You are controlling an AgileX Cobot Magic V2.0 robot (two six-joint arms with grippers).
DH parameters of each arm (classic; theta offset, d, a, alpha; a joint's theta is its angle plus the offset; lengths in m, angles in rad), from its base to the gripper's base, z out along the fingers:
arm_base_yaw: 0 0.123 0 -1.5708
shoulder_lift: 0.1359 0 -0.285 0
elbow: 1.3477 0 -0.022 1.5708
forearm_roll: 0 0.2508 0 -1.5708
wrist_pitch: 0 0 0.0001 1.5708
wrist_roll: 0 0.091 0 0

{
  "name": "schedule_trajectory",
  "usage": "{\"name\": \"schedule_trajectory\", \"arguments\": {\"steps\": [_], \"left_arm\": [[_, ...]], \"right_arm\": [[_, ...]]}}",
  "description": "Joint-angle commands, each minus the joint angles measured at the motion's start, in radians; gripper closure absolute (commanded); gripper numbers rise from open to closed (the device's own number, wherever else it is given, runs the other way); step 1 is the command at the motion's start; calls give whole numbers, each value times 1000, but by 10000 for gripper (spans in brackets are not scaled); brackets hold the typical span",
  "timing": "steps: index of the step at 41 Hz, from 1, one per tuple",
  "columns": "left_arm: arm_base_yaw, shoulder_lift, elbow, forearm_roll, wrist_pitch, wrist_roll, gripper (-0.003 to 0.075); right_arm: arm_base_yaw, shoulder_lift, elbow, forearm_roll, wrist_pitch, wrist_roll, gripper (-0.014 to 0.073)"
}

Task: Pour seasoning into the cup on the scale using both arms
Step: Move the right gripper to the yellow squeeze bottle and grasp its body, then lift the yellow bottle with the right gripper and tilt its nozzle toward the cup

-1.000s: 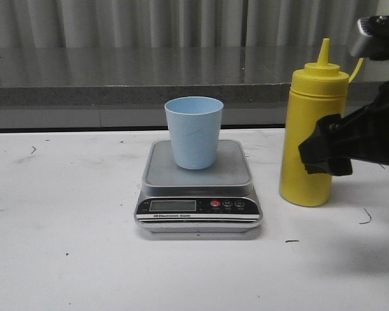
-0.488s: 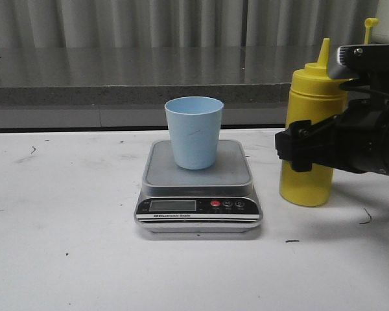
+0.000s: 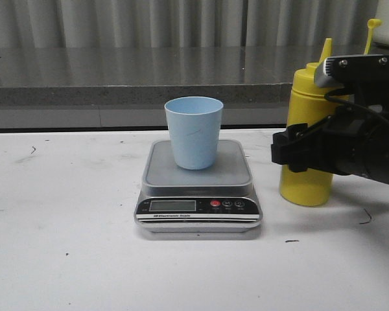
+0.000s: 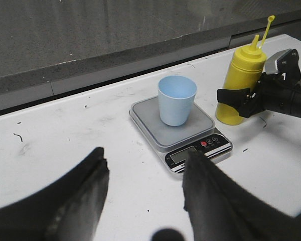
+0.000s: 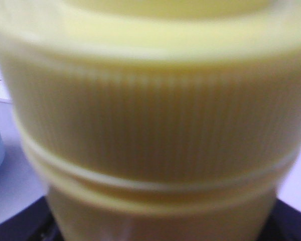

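Note:
The pale blue cup [image 3: 194, 133] stands upright on the silver scale [image 3: 159, 165] at the table's middle. The yellow seasoning bottle [image 3: 305, 188] stands on the table right of the scale, its cap strap sticking up. My right gripper [image 3: 292, 150] reaches round the bottle's middle from the right, one jaw on each side, closed on it. In the right wrist view the bottle [image 5: 150, 125] fills the frame and dark fingers [image 5: 25, 226] show at the lower corners. My left gripper [image 4: 144, 153] is open and empty, high above the table near the scale [image 4: 190, 138] and cup [image 4: 176, 100].
A grey stone ledge [image 3: 117, 78] runs along the back of the white table [image 3: 65, 246]. The scale's black front panel [image 3: 199, 207] faces me. The left arm does not show in the front view.
My right gripper has come in from the right edge and moved left until its jaws stand round the bottle. The bottle, cup and scale have not moved.

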State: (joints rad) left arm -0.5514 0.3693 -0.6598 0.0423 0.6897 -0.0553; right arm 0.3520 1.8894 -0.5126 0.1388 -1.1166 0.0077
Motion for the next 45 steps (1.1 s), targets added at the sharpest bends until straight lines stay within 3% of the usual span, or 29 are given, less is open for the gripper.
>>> {"name": "schedule_trajectory", "arguments": {"steps": [1,8,14,29,34,45], "left_arm": [[-5,7,-25,1,-84,-6,373],[-5,7,-25,1,-84,-6,373],[-5,7,-25,1,-84,-6,373],[-5,7,-25,1,-84,-6,373],[-5,7,-25,1,-84,-6,373],[-5,7,-25,1,-84,-6,373]], "right_arm": [[-1,-80,-14,-11,-52,-8,268],[-1,-214,-17,-11,134,-93,268],[-1,-355,-64,-11,385,-244,268],[-1,-435,-484,-62,1257,-552,268],[7,-391,-621,-176,1440,-584,268],[109,-245,-814,-595,1745,-517,268]]}}
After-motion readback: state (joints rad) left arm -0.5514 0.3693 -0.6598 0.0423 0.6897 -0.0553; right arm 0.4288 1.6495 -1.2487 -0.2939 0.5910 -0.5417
